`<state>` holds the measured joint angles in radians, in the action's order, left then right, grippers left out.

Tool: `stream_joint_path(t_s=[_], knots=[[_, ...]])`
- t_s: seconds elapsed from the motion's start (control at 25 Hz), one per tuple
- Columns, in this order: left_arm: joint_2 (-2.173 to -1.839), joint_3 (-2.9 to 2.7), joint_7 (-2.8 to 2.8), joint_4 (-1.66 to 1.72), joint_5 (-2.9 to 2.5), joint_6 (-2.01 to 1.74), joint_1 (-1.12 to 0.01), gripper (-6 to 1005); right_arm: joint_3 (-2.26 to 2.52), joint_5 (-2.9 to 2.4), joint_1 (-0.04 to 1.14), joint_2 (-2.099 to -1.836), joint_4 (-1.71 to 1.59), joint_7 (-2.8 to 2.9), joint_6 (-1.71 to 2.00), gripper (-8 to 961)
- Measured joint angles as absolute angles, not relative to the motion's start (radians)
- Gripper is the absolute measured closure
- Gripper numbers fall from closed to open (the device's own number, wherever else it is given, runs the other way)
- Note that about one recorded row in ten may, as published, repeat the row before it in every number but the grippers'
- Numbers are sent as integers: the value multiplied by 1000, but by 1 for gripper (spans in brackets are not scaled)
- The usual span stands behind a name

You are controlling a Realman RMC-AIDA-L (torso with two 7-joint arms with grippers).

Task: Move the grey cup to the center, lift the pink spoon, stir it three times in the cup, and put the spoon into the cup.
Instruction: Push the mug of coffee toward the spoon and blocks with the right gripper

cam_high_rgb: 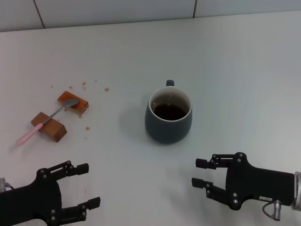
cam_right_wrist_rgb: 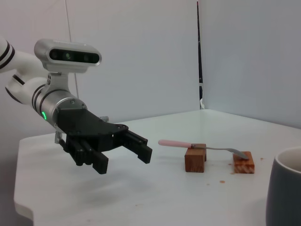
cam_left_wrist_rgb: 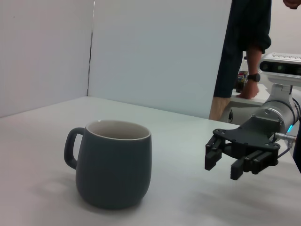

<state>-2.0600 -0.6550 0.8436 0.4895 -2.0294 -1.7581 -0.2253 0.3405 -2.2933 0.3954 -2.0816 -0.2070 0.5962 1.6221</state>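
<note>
The rounded blue-grey ceramic cup [cam_high_rgb: 169, 116], holding dark liquid, is seen upright near the middle of the white table [cam_high_rgb: 235, 70], its small handle turned away from the robot. The slim pink-handled spoon [cam_high_rgb: 45, 121] is laid across two brown rectangular blocks [cam_high_rgb: 49, 126] well to the cup's left. The left end effector [cam_high_rgb: 89, 184] and right end effector [cam_high_rgb: 201, 173] are held open and empty near the robot's edge of the table, apart from both objects.
</note>
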Motion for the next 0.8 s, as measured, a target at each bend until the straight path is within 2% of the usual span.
stream_joint_path(t_s=[0.16,0.28,0.48,0.68,0.8], knots=[[-2060,-655,844,491,-2029,-1759,-226,206,331,-2289,396,-2082,-207,587,1631,359],[-2060,-655,844,491,-2029,-1760,-227,207,293,-2237,379,-2082,-202,519,1675,604],[-2060,-655,844,491,-2029,-1761,-227,208,179,-2017,317,-2082,-125,332,1713,826],[-2060,-655,844,491,-2029,-1759,-230,209,105,-1851,316,-2085,-22,174,1589,905],[-2060,-654,844,491,-2029,-1759,-230,209,107,-1845,343,-2084,-9,169,1512,905]])
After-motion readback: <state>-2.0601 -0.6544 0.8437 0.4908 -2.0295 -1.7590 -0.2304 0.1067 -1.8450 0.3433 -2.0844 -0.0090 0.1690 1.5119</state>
